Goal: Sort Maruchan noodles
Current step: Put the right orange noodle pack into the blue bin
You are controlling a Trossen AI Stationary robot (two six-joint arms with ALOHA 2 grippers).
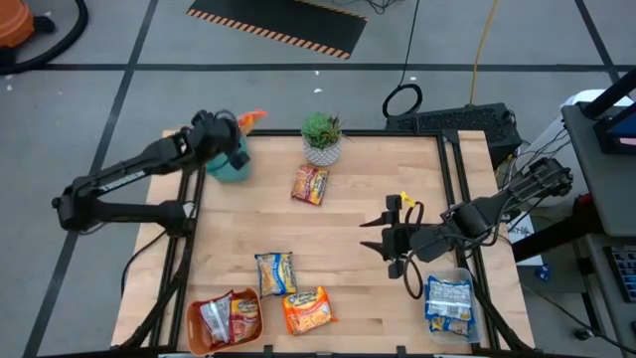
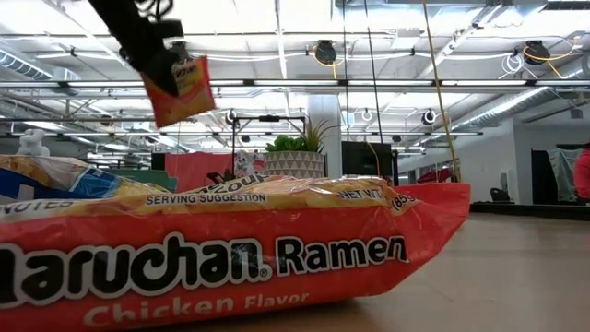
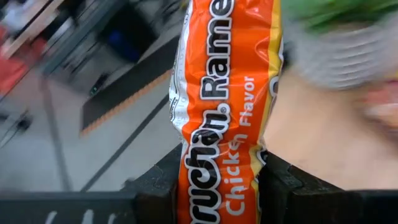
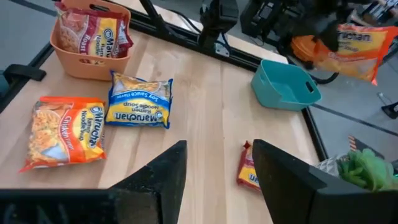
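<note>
Your left end effector point(image 1: 241, 127) hangs over the desk's far left corner, above the teal bin point(image 1: 230, 164), pinching an orange chicken packet point(image 3: 221, 118). Your right end effector point(image 1: 383, 237) hovers spread and empty over bare wood right of centre, with open desk point(image 1: 348, 288) around it. The orange bin point(image 1: 214, 341) at the near left edge holds what look like two dark red packets point(image 4: 93, 34). The clear bin point(image 1: 452, 308) at the near right holds a blue packet point(image 1: 449, 298). Three packets lie loose: blue-and-yellow point(image 1: 275, 272), orange point(image 1: 308, 309), dark red point(image 1: 310, 184) beside the plant point(image 1: 321, 136).

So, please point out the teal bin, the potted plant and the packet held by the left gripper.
teal bin point(image 4: 285, 86), right wrist view, inner floor.
potted plant point(image 1: 322, 137), high view, its leaves.
held orange packet point(image 3: 217, 118), left wrist view, printed front.
</note>
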